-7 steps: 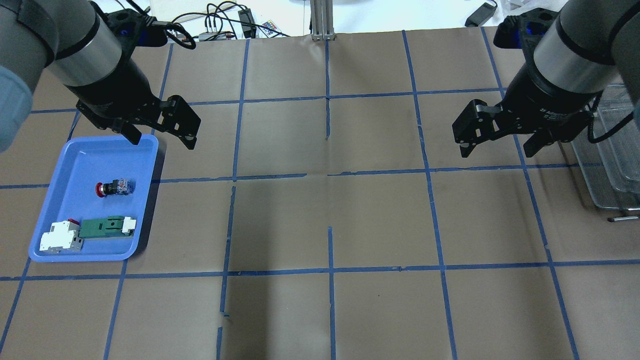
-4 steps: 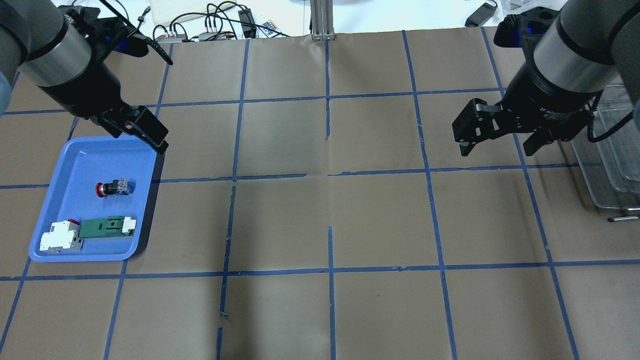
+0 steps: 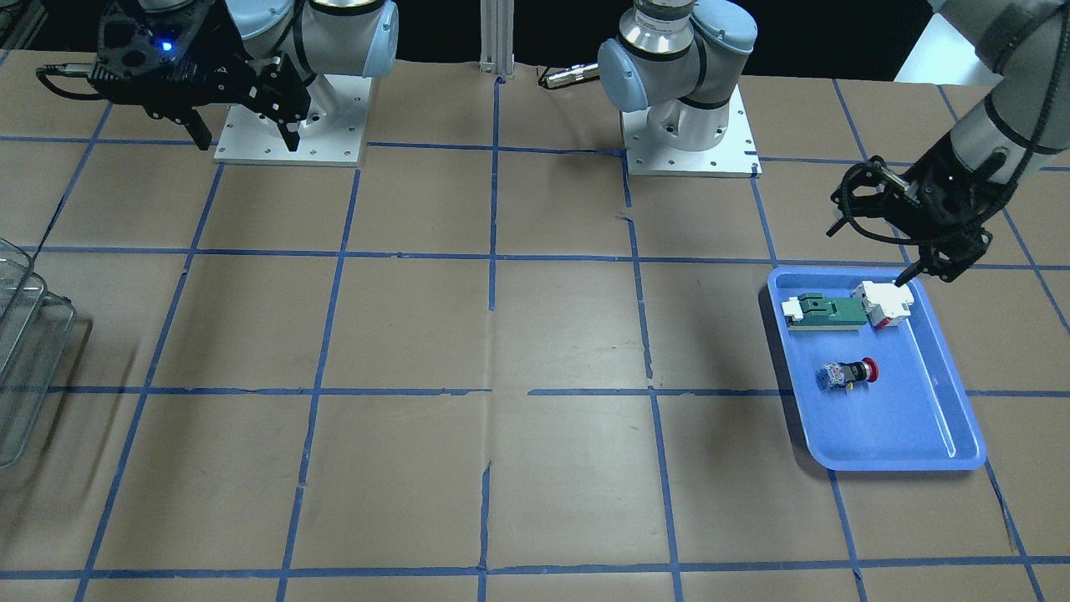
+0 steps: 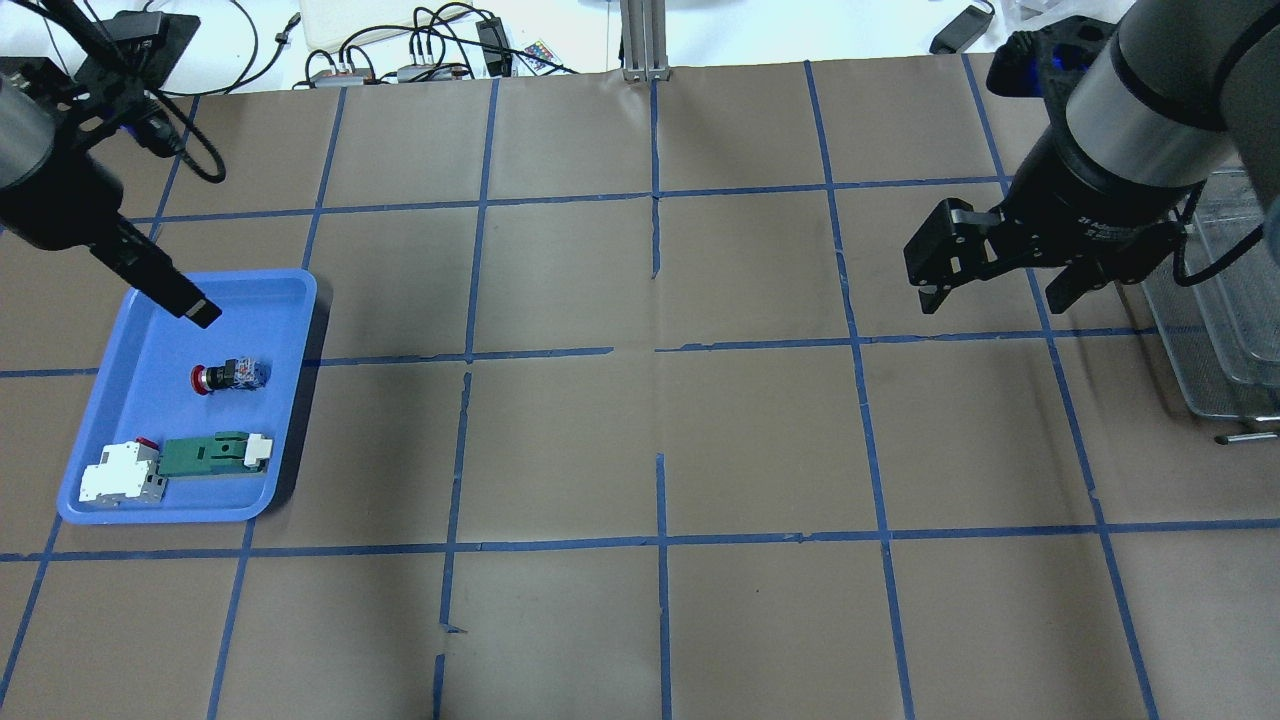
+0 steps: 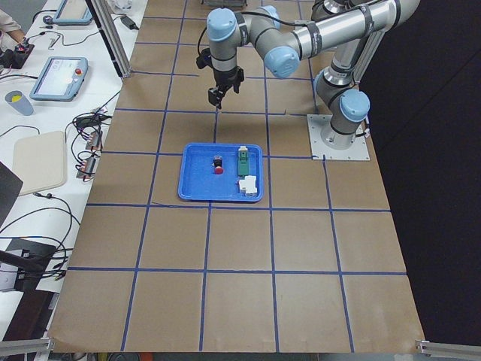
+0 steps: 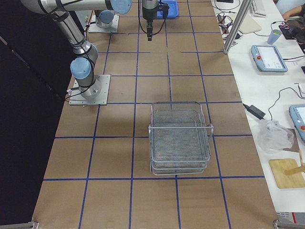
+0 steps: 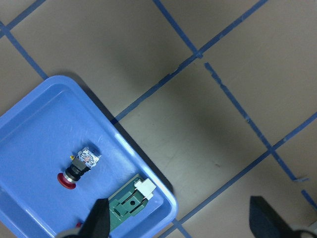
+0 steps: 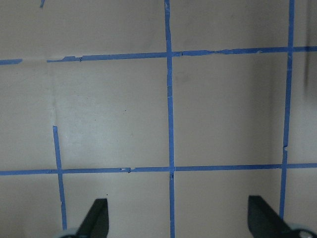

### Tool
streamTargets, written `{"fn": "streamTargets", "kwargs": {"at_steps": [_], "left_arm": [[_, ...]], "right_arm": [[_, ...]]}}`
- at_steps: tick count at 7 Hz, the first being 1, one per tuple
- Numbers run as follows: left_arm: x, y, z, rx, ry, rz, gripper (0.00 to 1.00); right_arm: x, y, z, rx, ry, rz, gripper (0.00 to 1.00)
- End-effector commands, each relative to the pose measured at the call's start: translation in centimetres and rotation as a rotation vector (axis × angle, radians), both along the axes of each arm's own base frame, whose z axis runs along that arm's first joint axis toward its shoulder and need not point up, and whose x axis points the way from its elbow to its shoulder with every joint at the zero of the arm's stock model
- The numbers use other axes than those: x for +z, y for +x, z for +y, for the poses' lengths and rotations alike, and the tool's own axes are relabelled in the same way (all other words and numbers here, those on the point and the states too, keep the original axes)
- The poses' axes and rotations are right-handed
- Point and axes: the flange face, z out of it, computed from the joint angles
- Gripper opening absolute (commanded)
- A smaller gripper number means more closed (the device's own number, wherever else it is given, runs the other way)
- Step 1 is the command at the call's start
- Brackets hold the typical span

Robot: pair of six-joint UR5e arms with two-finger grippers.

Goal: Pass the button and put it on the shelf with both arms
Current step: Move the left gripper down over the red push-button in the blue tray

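The button (image 4: 229, 375) lies on its side in the blue tray (image 4: 150, 330), red cap pointing left; it also shows in the front view (image 3: 846, 373) and the left wrist view (image 7: 79, 167). My left gripper (image 4: 198, 311) hangs open and empty above the tray's near right corner, raised well clear of the button; its fingers (image 7: 99, 218) stand wide apart. My right gripper (image 4: 995, 298) is open and empty over bare table at the right, its fingers (image 8: 96, 215) wide apart. The wire-mesh shelf (image 6: 179, 138) stands at the table's right edge (image 4: 1225, 310).
The tray also holds a green-and-white flat part (image 4: 213, 452) and a white-and-red block (image 4: 120, 470) at its near end. Cables and small devices (image 4: 440, 50) lie beyond the table's far edge. Both arm bases (image 3: 690, 125) stand on the robot's side.
My left arm has swung left and turned, carrying its gripper from right of the tray to above the tray's near right corner. The right arm has not moved.
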Motion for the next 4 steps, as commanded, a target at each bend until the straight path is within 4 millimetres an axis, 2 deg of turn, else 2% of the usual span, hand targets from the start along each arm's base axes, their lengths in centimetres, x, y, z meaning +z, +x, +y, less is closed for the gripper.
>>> {"fn": "streamTargets", "kwargs": {"at_steps": [1, 3, 4], "left_arm": [[-5.0, 5.8, -0.9, -0.231, -0.057, 0.036, 1.00], [-9.5, 11.5, -2.0, -0.415, -0.156, 0.167, 1.00], [-12.4, 14.2, -1.9, -0.456, -0.183, 0.223, 1.00]], "right_arm": [[0.0, 0.0, 0.0, 0.001, -0.002, -0.001, 1.00], [-0.1, 0.0, 0.0, 0.001, 0.002, 0.000, 1.00], [-0.2, 0.0, -0.1, -0.001, 0.002, -0.002, 1.00]]}}
